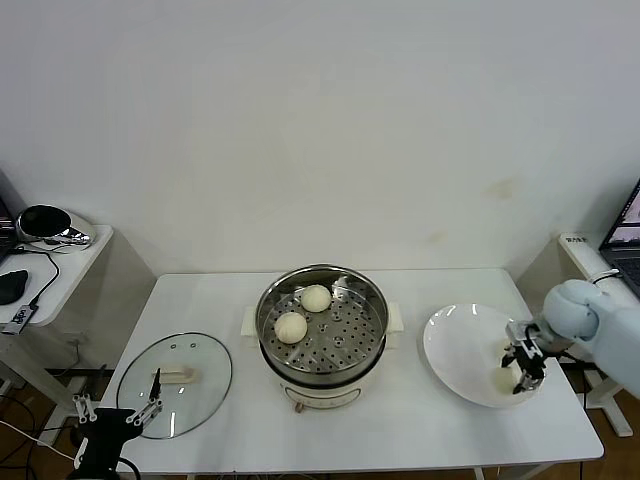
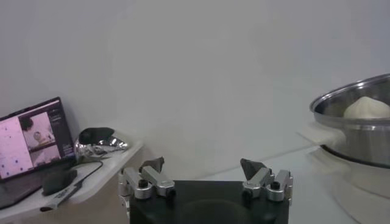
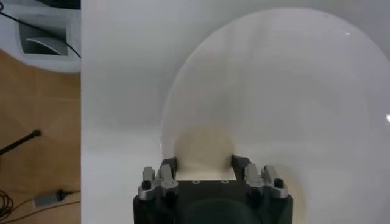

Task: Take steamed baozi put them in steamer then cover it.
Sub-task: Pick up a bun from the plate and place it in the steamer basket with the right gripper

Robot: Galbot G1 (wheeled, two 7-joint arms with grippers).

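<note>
Over the plate (image 1: 455,345), right gripper (image 1: 523,364) grips a baozi (image 3: 203,148), fingers closed for pickup; left gripper (image 1: 112,416) idles agape, empty, beside the cover (image 1: 175,384).

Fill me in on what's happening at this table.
The right gripper is at a cream-white round bun on the flat white plate, fingers closed on it from either side. Two buns already sit in the shiny steel steamer. The clear glass lid lies on the table, with the left gripper open beside it.
</note>
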